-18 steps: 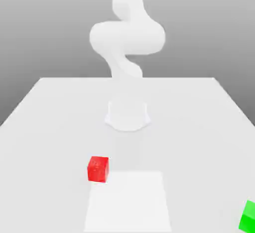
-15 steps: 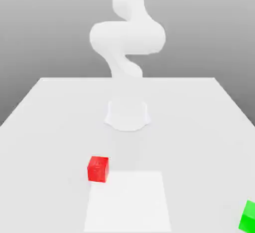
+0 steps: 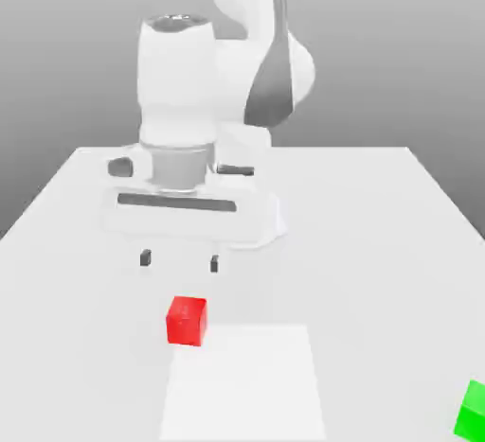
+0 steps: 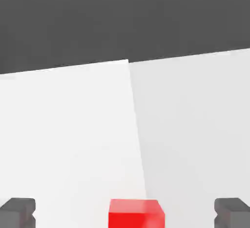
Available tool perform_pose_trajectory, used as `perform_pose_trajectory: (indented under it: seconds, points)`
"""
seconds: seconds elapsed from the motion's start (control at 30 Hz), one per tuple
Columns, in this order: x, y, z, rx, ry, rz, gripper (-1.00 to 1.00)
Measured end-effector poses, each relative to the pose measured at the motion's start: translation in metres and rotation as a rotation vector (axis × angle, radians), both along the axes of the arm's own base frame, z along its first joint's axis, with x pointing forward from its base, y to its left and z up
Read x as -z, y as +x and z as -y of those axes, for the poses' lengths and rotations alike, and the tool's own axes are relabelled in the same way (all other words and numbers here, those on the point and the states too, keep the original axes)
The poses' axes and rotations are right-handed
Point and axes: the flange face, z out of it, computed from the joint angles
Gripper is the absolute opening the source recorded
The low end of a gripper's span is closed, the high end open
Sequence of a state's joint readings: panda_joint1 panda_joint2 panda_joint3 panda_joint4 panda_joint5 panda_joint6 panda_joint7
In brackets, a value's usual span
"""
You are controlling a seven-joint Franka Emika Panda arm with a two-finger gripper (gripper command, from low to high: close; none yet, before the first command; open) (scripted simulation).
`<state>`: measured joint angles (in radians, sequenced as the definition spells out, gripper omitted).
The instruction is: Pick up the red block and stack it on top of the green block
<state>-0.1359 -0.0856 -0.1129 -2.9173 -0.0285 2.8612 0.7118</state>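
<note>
My jaws (image 3: pixel 179 259) hung spread and empty above the white table (image 3: pixel 379 241), just behind the small matte red cube (image 3: pixel 187 321), ready to straddle it. The small green cube (image 3: pixel 471 410) lay well apart at the exterior view's right edge.

Red block (image 3: pixel 187 321) on the table (image 3: pixel 379 241), toward the exterior view's left, in front of the hand (image 3: pixel 179 260). Green block (image 3: pixel 472 410) well apart, at the near edge on the exterior view's right. Hand above the table, not touching either block.
</note>
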Motion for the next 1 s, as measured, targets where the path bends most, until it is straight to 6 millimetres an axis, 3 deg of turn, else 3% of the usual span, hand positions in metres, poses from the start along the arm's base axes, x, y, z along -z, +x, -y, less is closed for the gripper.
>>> perform_pose_trajectory:
  seconds: [0.17,0.2,0.43,0.7,0.77,1.0]
  points:
    - [0.055,-0.01,0.001,0.006,0.005,-0.027,0.0]
    - [0.062,-0.011,0.001,0.006,0.005,-0.028,-1.0]
    - [0.064,-0.011,0.001,0.005,0.005,-0.029,-1.0]
    - [0.006,-0.01,0.0,0.003,0.006,-0.029,-1.0]
    - [-0.001,0.01,-0.016,-0.039,0.003,-0.033,-1.0]
    - [-0.012,0.09,-0.128,-0.255,-0.006,-0.045,-1.0]
